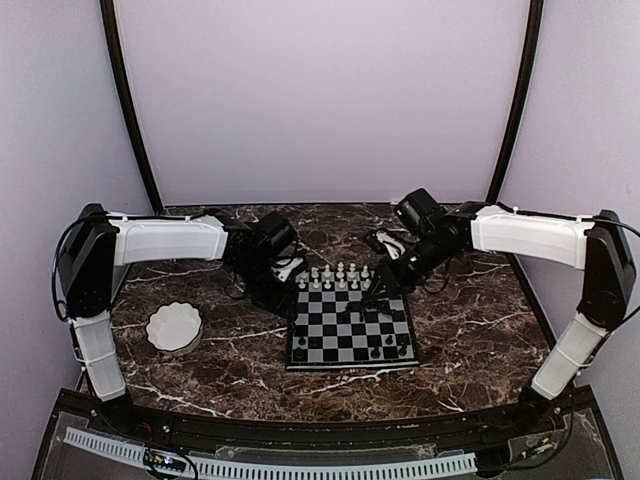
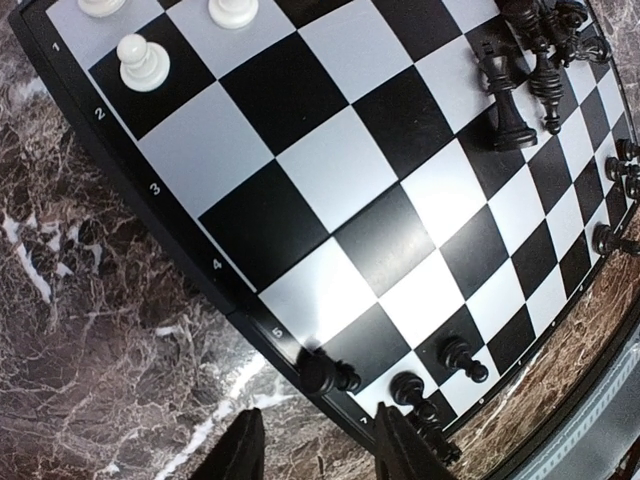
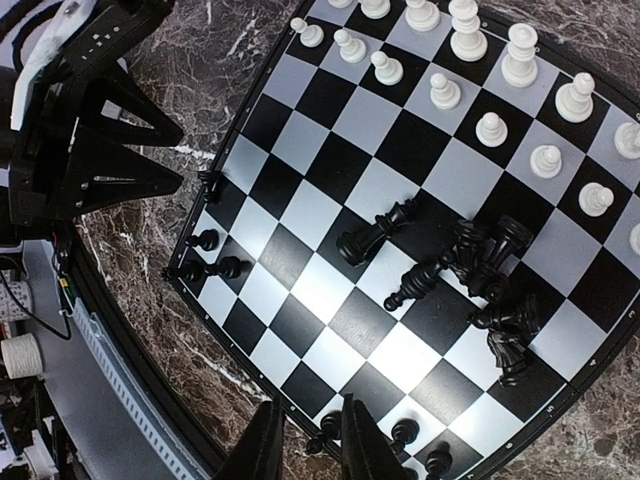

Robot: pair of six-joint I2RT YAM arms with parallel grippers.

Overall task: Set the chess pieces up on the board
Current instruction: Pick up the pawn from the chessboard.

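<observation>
The board [image 1: 350, 335] lies mid-table, with white chess pieces [image 1: 335, 275] lined along its far side. Several black chess pieces [image 3: 480, 275] lie toppled in a heap on the middle squares. My left gripper [image 2: 322, 452] is open and empty at the board's left edge, where a black pawn [image 2: 328, 375] sits on the border just beyond its fingertips. Two more black pawns [image 2: 462, 357] stand close by. My right gripper [image 3: 310, 447] is open over the board, and a black pawn [image 3: 327, 430] stands just past its tips, beside the right finger [image 3: 362, 442].
A white scalloped bowl [image 1: 174, 327] sits on the marble left of the board. The left arm's black wrist [image 3: 90, 130] hangs close over the board's corner. More black pawns [image 3: 402, 434] stand along the edge near the right gripper.
</observation>
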